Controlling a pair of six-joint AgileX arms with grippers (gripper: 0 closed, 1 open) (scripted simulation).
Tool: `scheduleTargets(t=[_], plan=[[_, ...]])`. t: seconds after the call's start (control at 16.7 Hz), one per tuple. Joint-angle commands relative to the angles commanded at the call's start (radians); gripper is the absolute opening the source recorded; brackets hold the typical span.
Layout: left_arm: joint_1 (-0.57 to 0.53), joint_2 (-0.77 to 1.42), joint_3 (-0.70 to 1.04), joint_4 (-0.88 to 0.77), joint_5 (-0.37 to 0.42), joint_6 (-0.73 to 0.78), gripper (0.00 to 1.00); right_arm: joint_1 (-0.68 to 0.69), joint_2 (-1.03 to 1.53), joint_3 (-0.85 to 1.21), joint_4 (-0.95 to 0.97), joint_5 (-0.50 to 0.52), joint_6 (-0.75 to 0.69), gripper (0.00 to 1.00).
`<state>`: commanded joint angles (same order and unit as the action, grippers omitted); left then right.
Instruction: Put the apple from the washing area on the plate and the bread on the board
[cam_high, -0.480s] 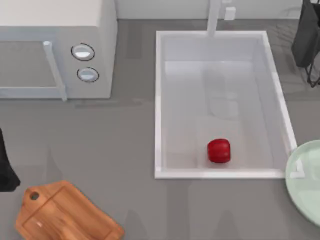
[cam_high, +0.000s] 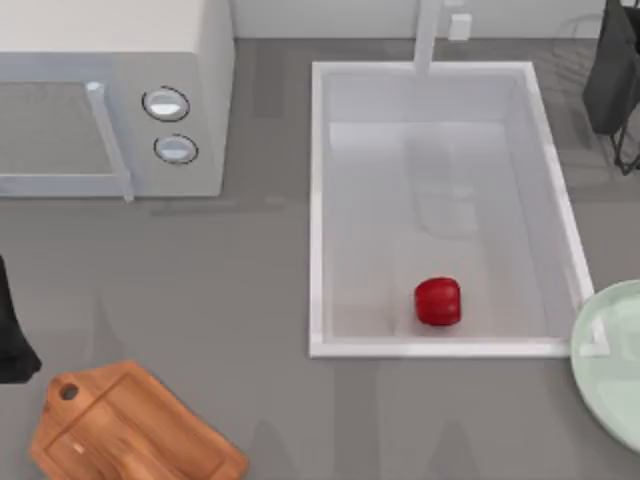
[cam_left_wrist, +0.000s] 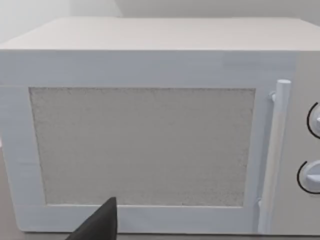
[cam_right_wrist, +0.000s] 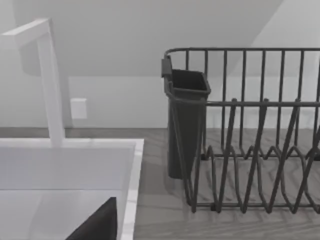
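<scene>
Here, apple (cam_high: 438, 301) in sink basin (cam_high: 318, 200), rounded

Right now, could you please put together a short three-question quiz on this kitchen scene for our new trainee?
1. True or false: the apple lies inside the washing area.
2. Multiple choice: where does the board lie in the top view? A) beside the plate, B) at the table's lower left, C) inside the basin.
3. Fill in: the white appliance at the top view's upper left, with two round knobs, is a ____.

Key: 1 true, the apple sits near the basin's front wall; 2 B; 3 microwave.
</scene>
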<state>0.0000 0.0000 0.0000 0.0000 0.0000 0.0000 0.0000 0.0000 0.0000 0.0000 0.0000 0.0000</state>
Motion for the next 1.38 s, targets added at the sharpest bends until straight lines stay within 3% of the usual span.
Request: scheduleTargets(t=[1.02, 1.38], plan=[[0.000, 0.000, 0.000, 0.000, 0.000, 0.000, 1.00, 0.003, 0.010, 0.010, -0.006, 0.000, 0.003, 1.00], [0.000, 0.000, 0.000, 0.000, 0.000, 0.000, 1.00, 0.072, 0.290, 0.257, -0.166, 0.000, 0.075, 1.00]])
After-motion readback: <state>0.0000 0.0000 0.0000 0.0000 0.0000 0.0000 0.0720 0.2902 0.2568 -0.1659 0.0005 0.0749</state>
